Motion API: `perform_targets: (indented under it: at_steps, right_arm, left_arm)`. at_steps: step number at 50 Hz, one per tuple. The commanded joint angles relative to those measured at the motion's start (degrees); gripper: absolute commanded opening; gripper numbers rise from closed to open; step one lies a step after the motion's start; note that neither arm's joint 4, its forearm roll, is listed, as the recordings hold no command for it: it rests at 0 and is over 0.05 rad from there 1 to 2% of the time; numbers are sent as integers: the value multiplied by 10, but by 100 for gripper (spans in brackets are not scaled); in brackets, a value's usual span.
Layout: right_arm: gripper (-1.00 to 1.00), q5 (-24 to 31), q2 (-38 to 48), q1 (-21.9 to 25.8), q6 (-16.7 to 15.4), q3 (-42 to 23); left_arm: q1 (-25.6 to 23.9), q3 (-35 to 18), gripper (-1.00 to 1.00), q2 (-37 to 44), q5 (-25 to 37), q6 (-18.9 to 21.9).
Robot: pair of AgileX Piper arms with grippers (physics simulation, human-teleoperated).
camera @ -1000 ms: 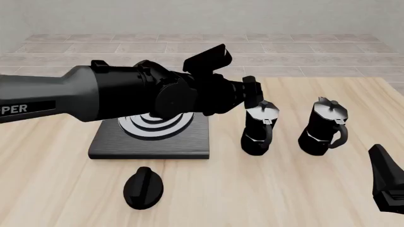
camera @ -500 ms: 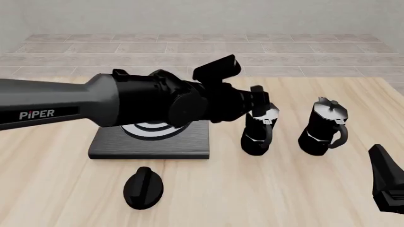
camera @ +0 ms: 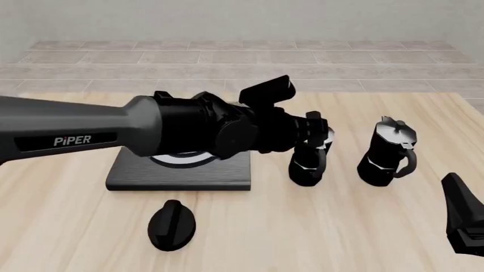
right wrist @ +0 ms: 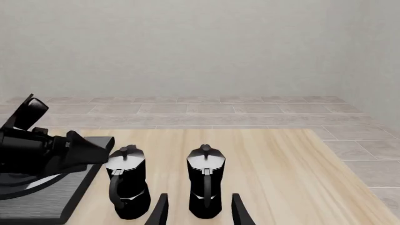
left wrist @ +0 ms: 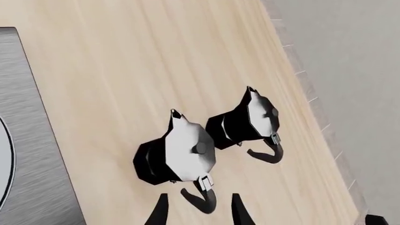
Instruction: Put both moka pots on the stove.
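Two black moka pots with silvery lids stand on the table right of the stove (camera: 181,173), one on the left (camera: 305,163) and one on the right (camera: 387,153). My left gripper (camera: 315,129) hovers at the left pot's lid. In the left wrist view that gripper (left wrist: 198,216) is open, its fingers on either side of the near pot's (left wrist: 177,152) curved handle without touching it, and the other pot (left wrist: 248,121) stands beyond. My right gripper (right wrist: 198,216) is open and empty, low at the table's front right (camera: 463,222), with both pots (right wrist: 128,187) (right wrist: 205,183) ahead of it.
A low black oval knob (camera: 172,225) lies on the table in front of the stove. My left arm (camera: 151,130) crosses over the stove and hides most of its burner rings. The table's right edge (left wrist: 325,140) runs a short way to the right of the pots.
My left arm has reached further right, bringing its gripper from beside the left pot's lid to over it. The pots, the knob and my right gripper have not moved.
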Motion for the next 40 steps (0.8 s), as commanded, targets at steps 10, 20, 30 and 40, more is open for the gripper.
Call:
perform_targets:
  at_steps: [10,20,30,40]
  right_arm:
    - [100,0,0,0,0,0]
    - [100,0,0,0,0,0]
    - [100,0,0,0,0,0]
    - [100,0,0,0,0,0]
  left_arm:
    - [-17,-7,100,25,-9,-7]
    - [-18,-20,100,39,-6,-10]
    - [-19,-28,100,51,-5,-6]
    - [-24,-36,100,63,-5,-10]
